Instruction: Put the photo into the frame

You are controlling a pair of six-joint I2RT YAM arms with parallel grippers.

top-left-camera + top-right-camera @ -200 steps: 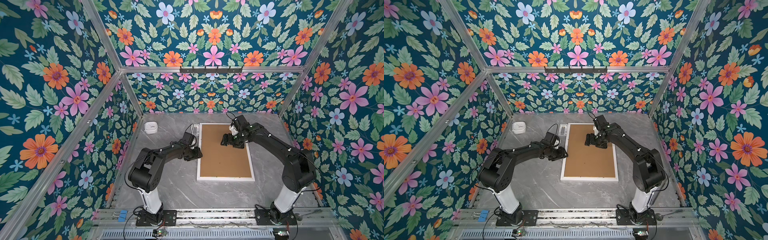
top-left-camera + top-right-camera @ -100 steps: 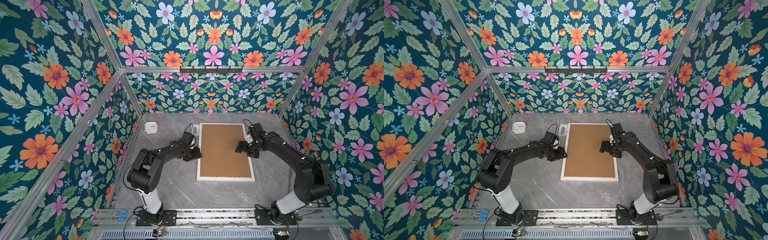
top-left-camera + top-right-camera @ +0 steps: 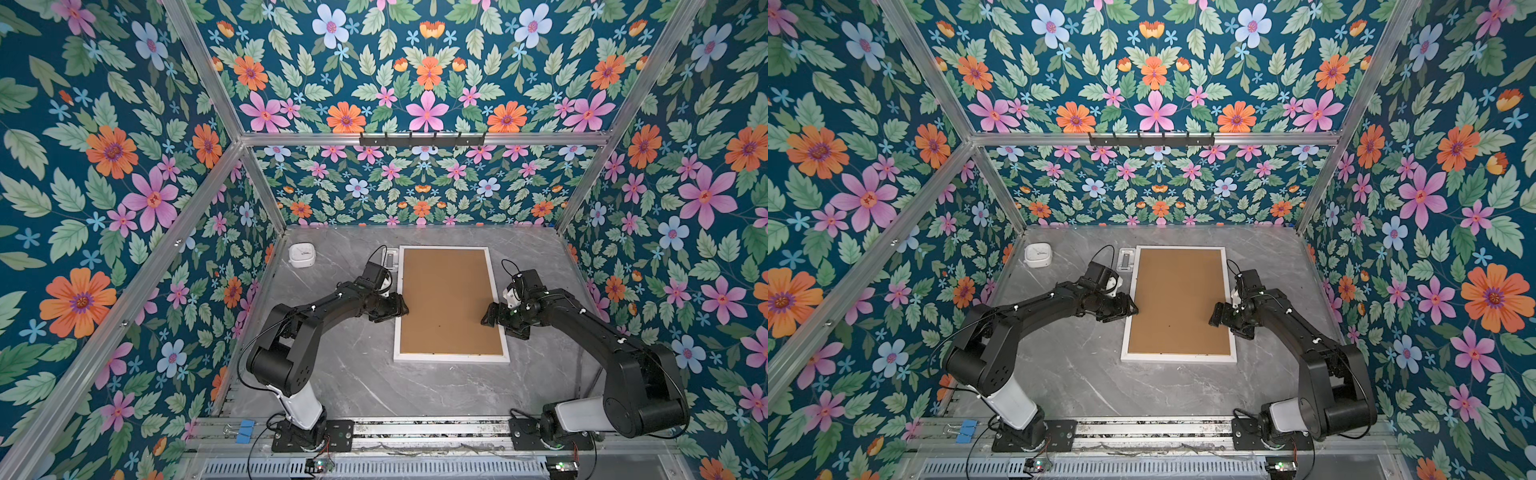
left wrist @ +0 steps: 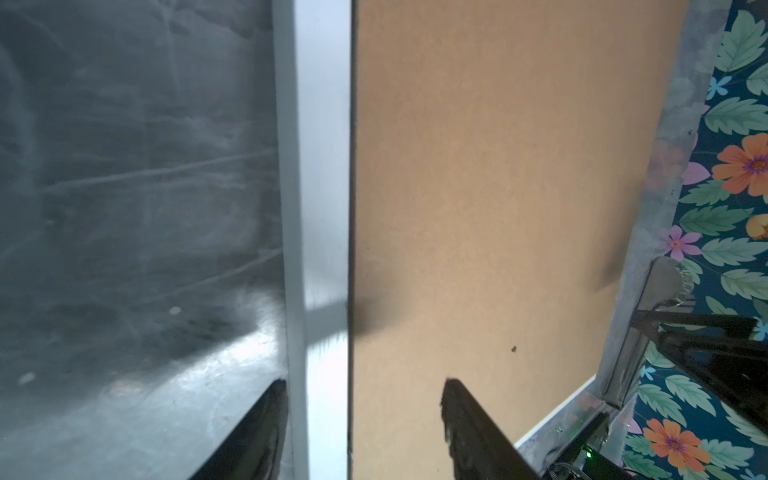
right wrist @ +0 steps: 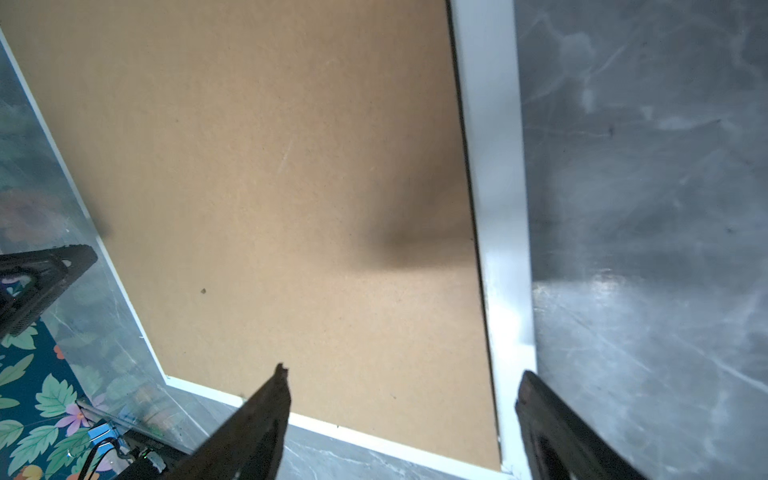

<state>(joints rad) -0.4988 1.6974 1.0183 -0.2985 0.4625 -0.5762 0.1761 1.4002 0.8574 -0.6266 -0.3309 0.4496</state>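
Note:
The white frame [image 3: 451, 358] [image 3: 1177, 357] lies flat on the grey table in both top views, filled by a brown backing board [image 3: 446, 303]. The photo is hidden. My left gripper [image 3: 402, 309] is open over the frame's left rim [image 4: 320, 166]. In the left wrist view one finger stands at the rim's outer edge and the other over the board [image 4: 498, 187], with the gripper [image 4: 365, 384] astride the rim. My right gripper [image 3: 490, 318] [image 5: 403, 372] is open astride the right rim [image 5: 494, 166], holding nothing.
A small white box [image 3: 302, 254] sits at the table's far left. A small pale device [image 3: 389, 259] lies by the frame's far left corner. Flowered walls close in three sides. A blue clip [image 3: 245, 428] hangs on the front rail.
My right gripper has swung from the far middle of the board to the frame's right rim, nearer the front. The left gripper stayed at the left rim and opened slightly.

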